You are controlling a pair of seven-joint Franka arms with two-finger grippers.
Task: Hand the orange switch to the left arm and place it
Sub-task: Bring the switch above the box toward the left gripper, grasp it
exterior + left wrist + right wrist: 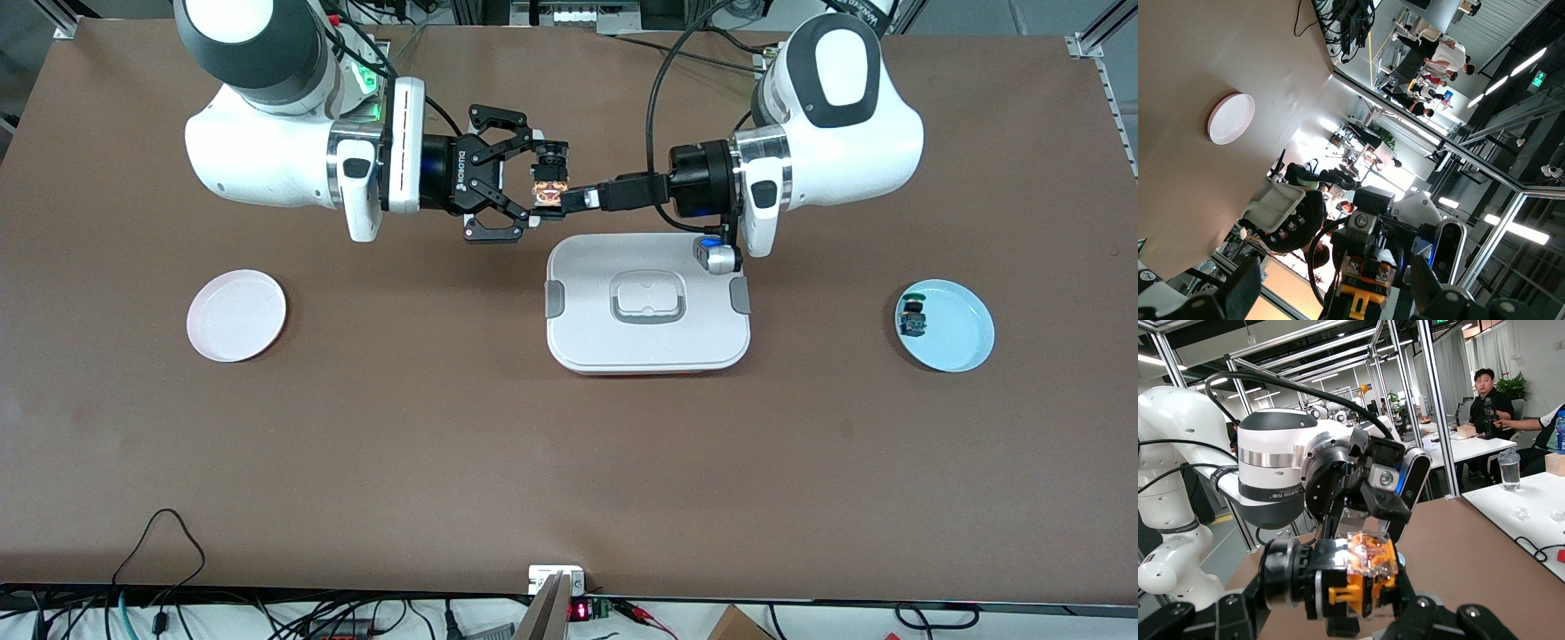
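The orange switch (548,192) hangs in the air between the two arms, over the table just off the box's (587,331) edge that faces the robots. My right gripper (536,187) is shut on it; in the right wrist view the switch (1365,577) sits clamped in the right gripper (1338,617). My left gripper (562,199) reaches in from the left arm's end and meets it. In the left wrist view the left gripper (1338,293) stands open, its fingers (1245,283) wide on either side of the switch (1368,287) without touching it.
The white box lies mid-table, and the left wrist's camera (716,258) hangs over its corner. A pink plate (236,316) lies toward the right arm's end. A blue plate (965,338) toward the left arm's end holds a green-capped switch (913,316).
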